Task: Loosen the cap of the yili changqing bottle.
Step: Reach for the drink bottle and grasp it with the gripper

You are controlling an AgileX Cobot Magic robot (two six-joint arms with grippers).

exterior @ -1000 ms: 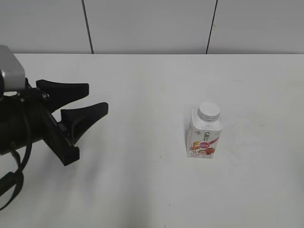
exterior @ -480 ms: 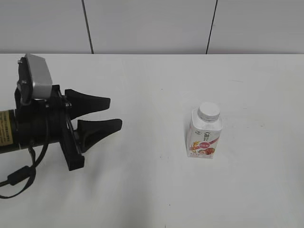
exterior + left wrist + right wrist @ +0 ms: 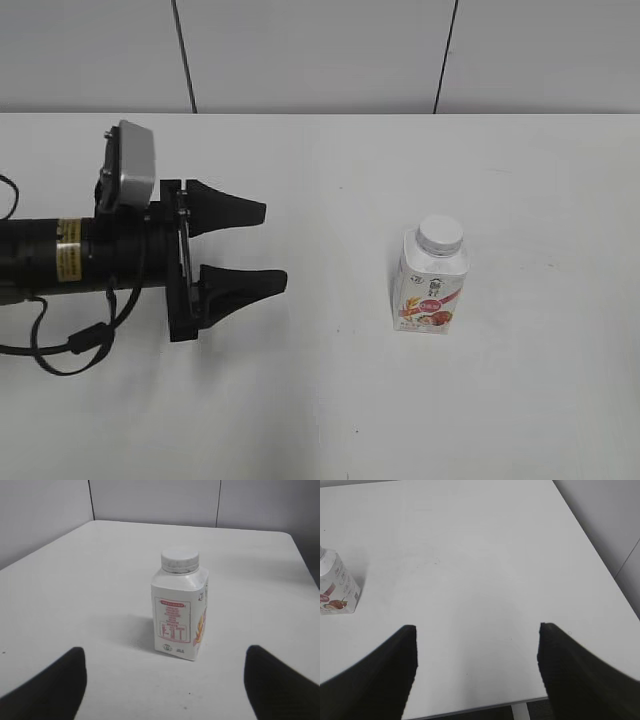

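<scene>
The yili changqing bottle (image 3: 430, 282) stands upright on the white table, right of centre, with its white cap (image 3: 440, 233) on its neck. In the left wrist view the bottle (image 3: 179, 616) and its cap (image 3: 179, 559) stand straight ahead of the open jaws. My left gripper (image 3: 272, 246) is open and empty, pointing right toward the bottle from some distance. In the left wrist view the left gripper (image 3: 165, 667) shows wide black fingers at both lower corners. My right gripper (image 3: 477, 630) is open and empty over the table; the bottle (image 3: 335, 587) is at that view's left edge.
The white table (image 3: 330, 400) bears only the bottle. A grey panelled wall (image 3: 320, 50) runs behind its far edge. The right wrist view shows the table's edge (image 3: 495, 706) close below the right gripper.
My left arm has moved right toward the bottle and rolled, so its open jaws now stand level, side by side. The bottle has not moved.
</scene>
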